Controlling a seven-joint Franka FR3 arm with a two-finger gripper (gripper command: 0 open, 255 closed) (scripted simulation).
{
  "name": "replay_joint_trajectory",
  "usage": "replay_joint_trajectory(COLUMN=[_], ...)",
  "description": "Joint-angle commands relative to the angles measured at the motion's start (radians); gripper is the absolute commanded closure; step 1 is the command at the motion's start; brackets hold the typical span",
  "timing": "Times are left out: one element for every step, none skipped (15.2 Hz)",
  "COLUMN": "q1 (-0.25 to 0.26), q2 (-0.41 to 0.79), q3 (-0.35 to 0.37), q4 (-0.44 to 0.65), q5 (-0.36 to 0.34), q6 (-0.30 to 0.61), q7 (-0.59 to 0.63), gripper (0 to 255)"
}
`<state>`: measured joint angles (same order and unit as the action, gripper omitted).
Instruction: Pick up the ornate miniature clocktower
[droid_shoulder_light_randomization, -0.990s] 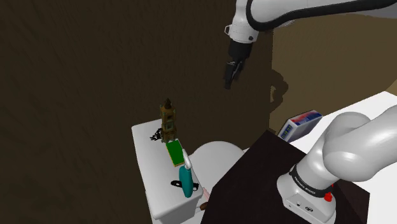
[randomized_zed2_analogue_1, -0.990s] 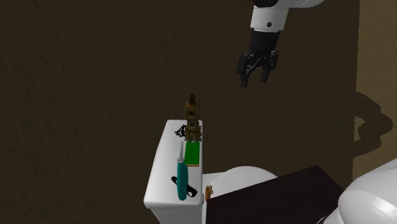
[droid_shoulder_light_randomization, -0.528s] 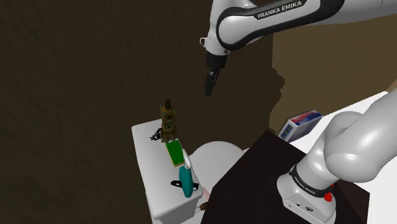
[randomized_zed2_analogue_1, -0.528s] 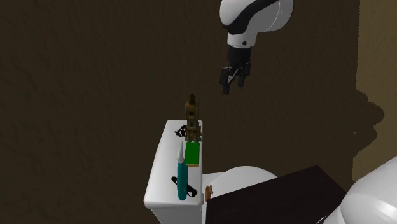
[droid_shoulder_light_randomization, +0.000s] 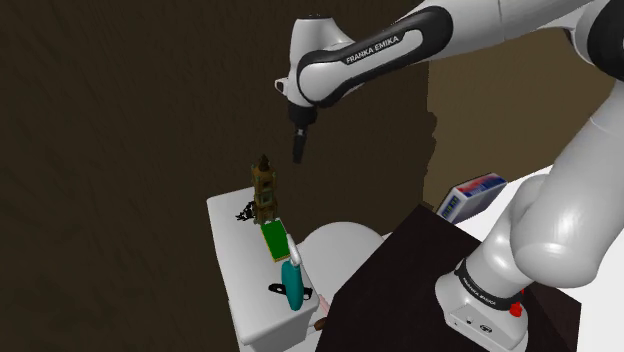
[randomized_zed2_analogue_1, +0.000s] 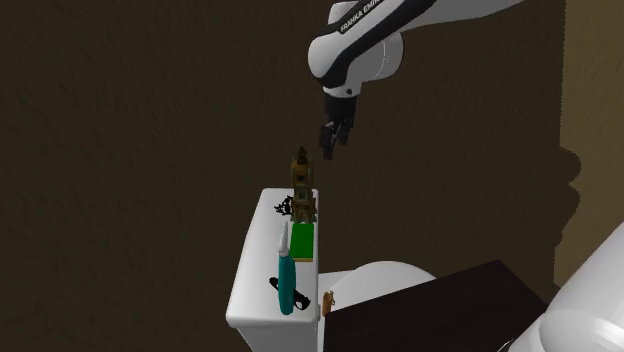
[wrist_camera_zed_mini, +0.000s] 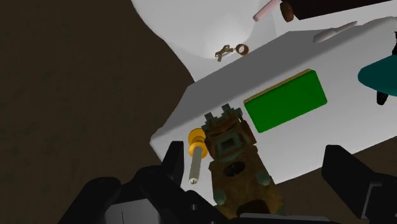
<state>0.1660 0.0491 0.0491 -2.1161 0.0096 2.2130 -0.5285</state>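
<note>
The clocktower (droid_shoulder_light_randomization: 264, 190) is a small brown ornate tower standing upright at the back of a white toilet tank lid (droid_shoulder_light_randomization: 232, 262). It also stands out against the dark wall in the second exterior view (randomized_zed2_analogue_1: 301, 184). My gripper (droid_shoulder_light_randomization: 296, 150) hangs just above and to the right of the tower's top, a short gap away (randomized_zed2_analogue_1: 329, 148). In the wrist view the gripper (wrist_camera_zed_mini: 253, 156) is open, and the tower (wrist_camera_zed_mini: 236, 159) lies between the fingers without touching them.
A green block (droid_shoulder_light_randomization: 272, 238) lies against the tower's base, a teal toothbrush-like item (droid_shoulder_light_randomization: 291, 282) lies nearer the lid's front, and a small black object (droid_shoulder_light_randomization: 243, 212) sits behind. A yellow-headed pin (wrist_camera_zed_mini: 196, 147) lies beside the tower. The toilet seat (droid_shoulder_light_randomization: 340, 248) and a dark cabinet (droid_shoulder_light_randomization: 400, 275) are to the right.
The arm swung left and down across both exterior views, bringing the gripper from high on the right to just above the clocktower. The objects on the lid stayed put.
</note>
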Motion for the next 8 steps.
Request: replay_joint_trajectory(q1=[0.01, 0.015, 0.021, 0.026, 0.032, 0.038, 0.038, 0.038], q2=[0.059, 0.091, 0.124, 0.156, 0.188, 0.22, 0.221, 0.228], q3=[0.011, 0.017, 0.023, 0.029, 0.035, 0.04, 0.041, 0.04], q4=[0.033, 0.055, 0.078, 0.102, 0.126, 0.151, 0.151, 0.147], q5=[-0.01, -0.016, -0.023, -0.031, -0.039, -0.047, -0.047, -0.048], q6=[0.038, 0.053, 0.068, 0.082, 0.095, 0.107, 0.107, 0.119], q7=[-0.04, -0.058, -0.075, -0.092, -0.108, -0.124, -0.125, -0.124], gripper=[0, 0, 0, 0, 0, 0, 0, 0])
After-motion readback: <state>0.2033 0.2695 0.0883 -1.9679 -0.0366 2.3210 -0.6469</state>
